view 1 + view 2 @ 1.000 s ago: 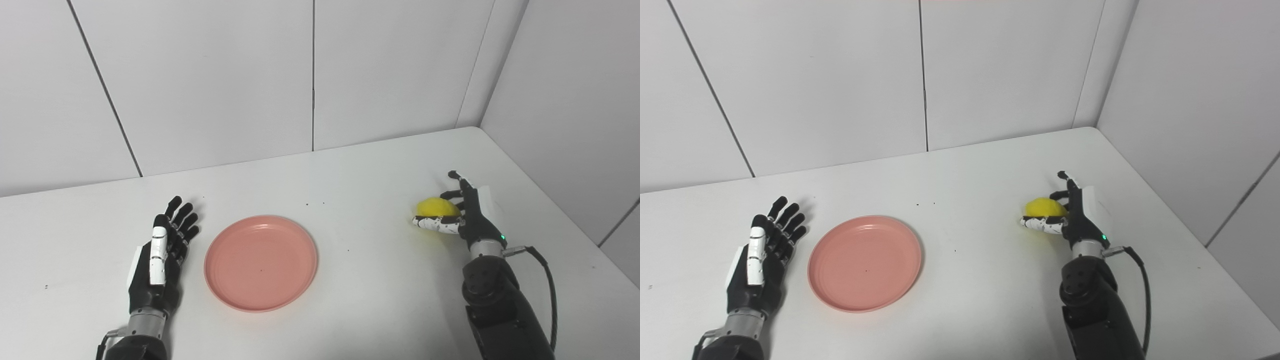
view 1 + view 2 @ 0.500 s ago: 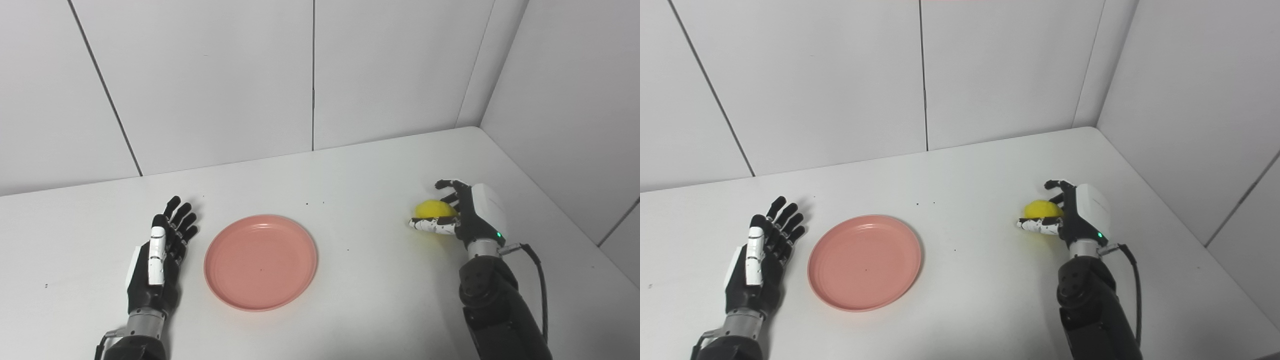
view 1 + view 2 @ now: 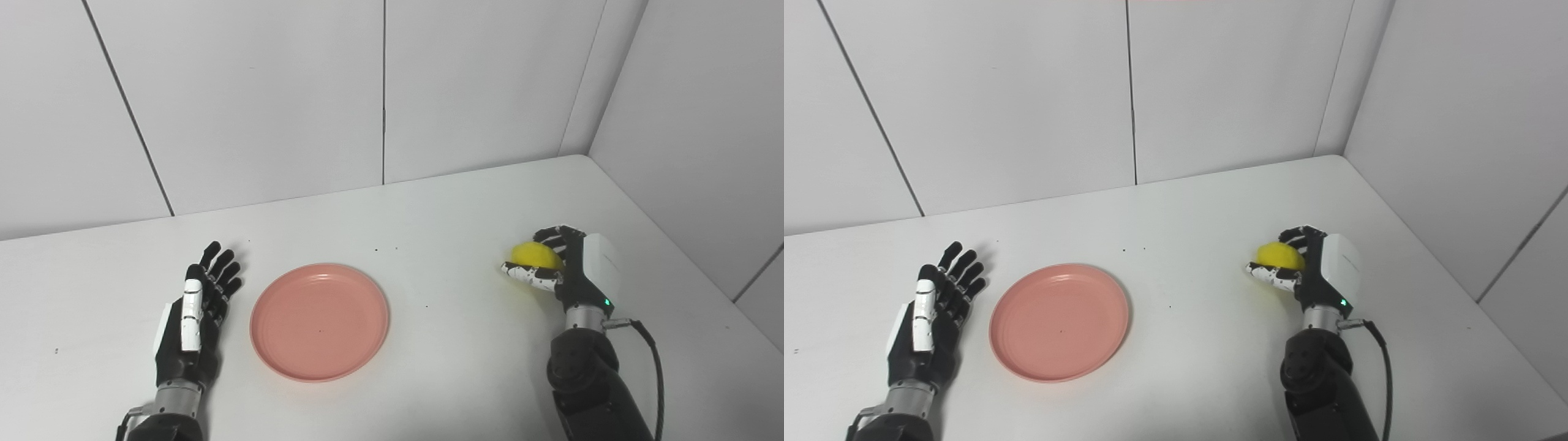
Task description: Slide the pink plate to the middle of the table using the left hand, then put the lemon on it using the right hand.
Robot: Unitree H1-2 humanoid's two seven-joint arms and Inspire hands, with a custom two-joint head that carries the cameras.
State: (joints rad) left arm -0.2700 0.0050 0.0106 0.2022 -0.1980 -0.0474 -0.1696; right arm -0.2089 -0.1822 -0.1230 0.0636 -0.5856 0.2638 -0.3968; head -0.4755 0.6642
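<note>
Fingers of right hand [image 3: 576,269] curled around small yellow lemon [image 3: 534,255], left hand [image 3: 195,318] spread flat beside pink plate [image 3: 319,321].

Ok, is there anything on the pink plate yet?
No. The round pink plate is bare inside, apart from a tiny dark speck near its centre. The yellow lemon sits off to the right, wrapped by the right hand; its underside is hidden.

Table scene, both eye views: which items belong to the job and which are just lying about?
Part of the job:
- round pink plastic plate, empty
- yellow lemon, in the right hand's grasp
- right hand, fingers curled round the lemon
- left hand, open, beside the plate

Just there:
- white table
- small dark specks on it
</note>
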